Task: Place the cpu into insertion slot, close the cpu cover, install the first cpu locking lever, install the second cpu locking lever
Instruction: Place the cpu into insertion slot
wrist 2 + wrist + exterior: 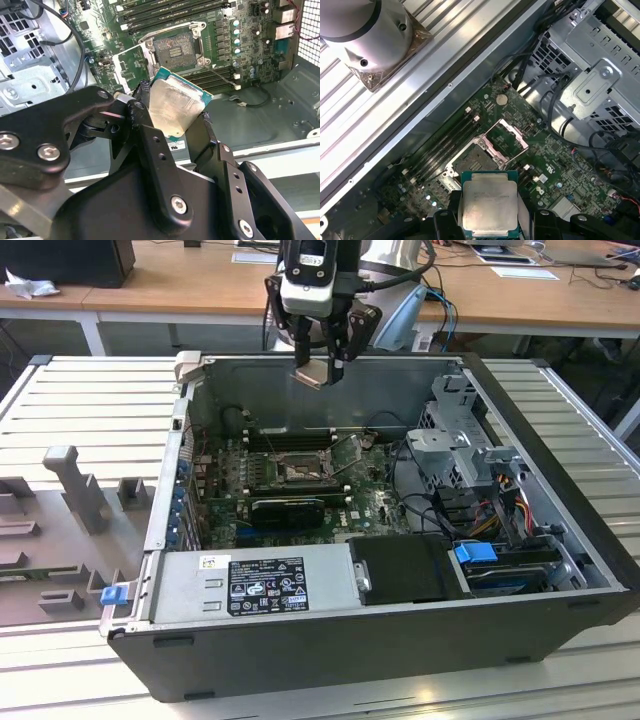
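Note:
My gripper [318,370] hangs above the open computer case, shut on the cpu [314,373], a flat square chip with a silvery top. In both wrist views the cpu [175,105] [487,205] sits clamped by its edges between the black fingers [141,107]. The insertion slot [300,472] [175,47] [475,159] lies below on the green motherboard [370,495], uncovered, with nothing in it. The cpu cover [131,61] [507,136] stands swung open at one side of the slot. A thin wire lever [220,76] juts out beside the slot.
Long black memory slots [290,438] run behind the socket. A power supply [255,585] fills the case's near side, and a metal drive cage [465,450] with cables stands at the exterior view's right. A grey fixture [75,490] lies outside at the exterior view's left.

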